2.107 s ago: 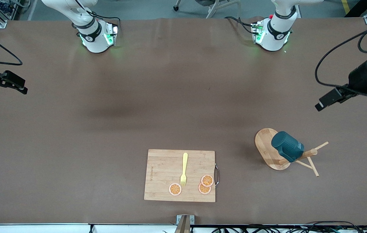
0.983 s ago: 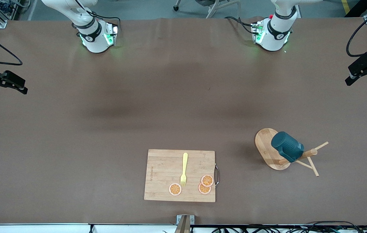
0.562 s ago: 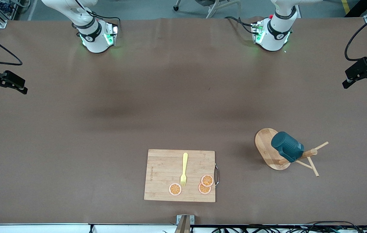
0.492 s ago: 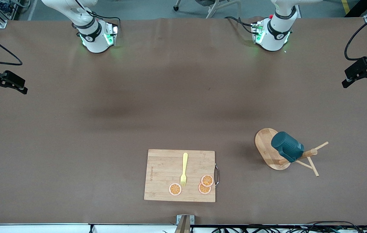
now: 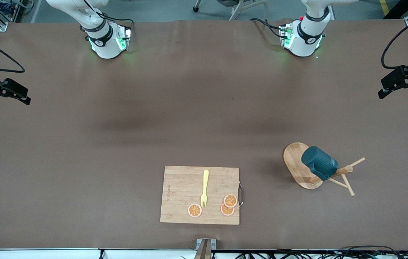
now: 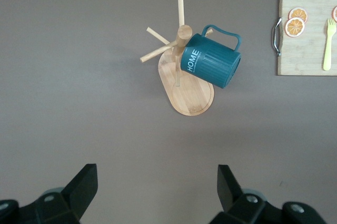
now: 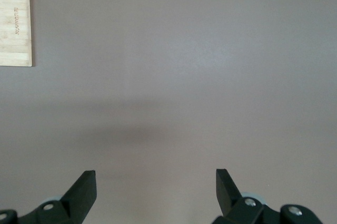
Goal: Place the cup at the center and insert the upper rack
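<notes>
The dark teal cup (image 5: pixel 319 163) hangs tilted on a peg of the light wooden upper rack (image 5: pixel 348 169), which stands on its oval base (image 5: pixel 294 160) toward the left arm's end of the table. In the left wrist view the cup (image 6: pixel 210 60) shows "HOME" lettering and its handle, and the rack's base (image 6: pixel 192 97) is below it. My left gripper (image 5: pixel 397 96) is open and empty over bare table at the left arm's end, apart from the rack; its own view (image 6: pixel 156 174) shows this too. My right gripper (image 5: pixel 9 100) is open and empty over the right arm's end, as its own view (image 7: pixel 156 176) also shows.
A rectangular bamboo cutting board (image 5: pixel 182 183) lies near the table's front edge, with a yellow fork (image 5: pixel 204 189) and three orange slices (image 5: pixel 229 200) on it. The board also shows in the left wrist view (image 6: pixel 305 55) and the right wrist view (image 7: pixel 15 21).
My left gripper swung from beside the rack out to the left arm's end of the table, then crept slightly back inward. The cup, rack and right arm have not moved.
</notes>
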